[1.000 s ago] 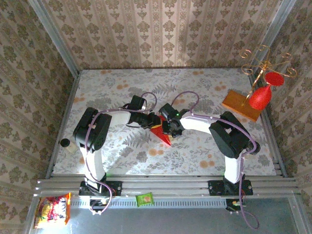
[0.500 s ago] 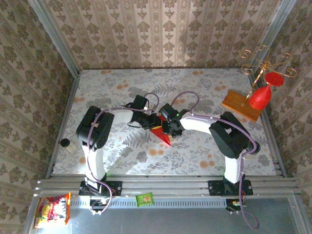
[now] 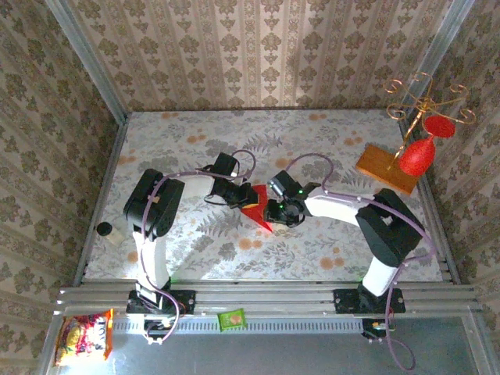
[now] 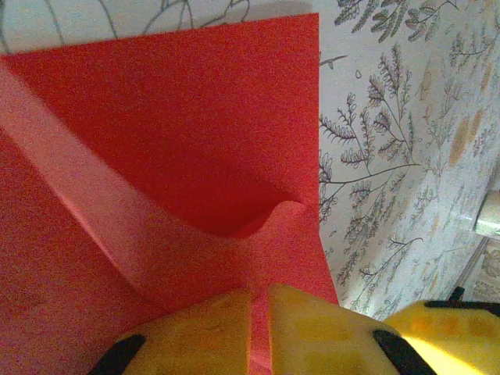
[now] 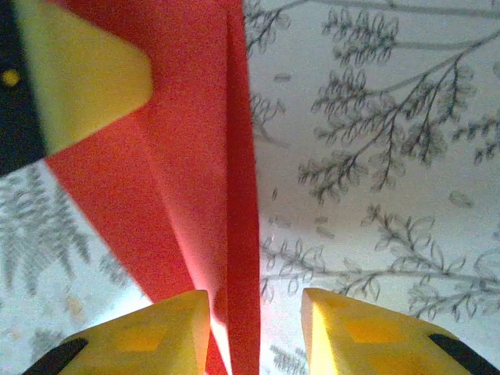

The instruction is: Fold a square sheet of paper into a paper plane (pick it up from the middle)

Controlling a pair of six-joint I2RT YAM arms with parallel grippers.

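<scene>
The square sheet of paper (image 3: 256, 212) is a folded red pointed shape with a crease, lying mid-table. In the left wrist view the red paper (image 4: 180, 141) has a raised fold, and my left gripper (image 4: 262, 328) is shut on its near edge. My left gripper (image 3: 244, 195) sits at the paper's upper left. My right gripper (image 3: 273, 211) is at the paper's right side. In the right wrist view its yellow fingers (image 5: 156, 340) stand apart, with the paper's upright folded edge (image 5: 238, 234) between them, close to the left finger. My right gripper (image 5: 254, 328) is open.
An orange-brown wooden board (image 3: 388, 168) lies at the back right with a red goblet ornament (image 3: 416, 156) on a gold wire stand (image 3: 426, 101). A small bottle (image 3: 105, 230) stands at the left edge. Snack packets (image 3: 82, 337) lie below the front rail (image 3: 266, 295).
My right gripper has opened off the paper and drawn back slightly right, its elbow swinging right. My left gripper keeps its hold and has barely moved.
</scene>
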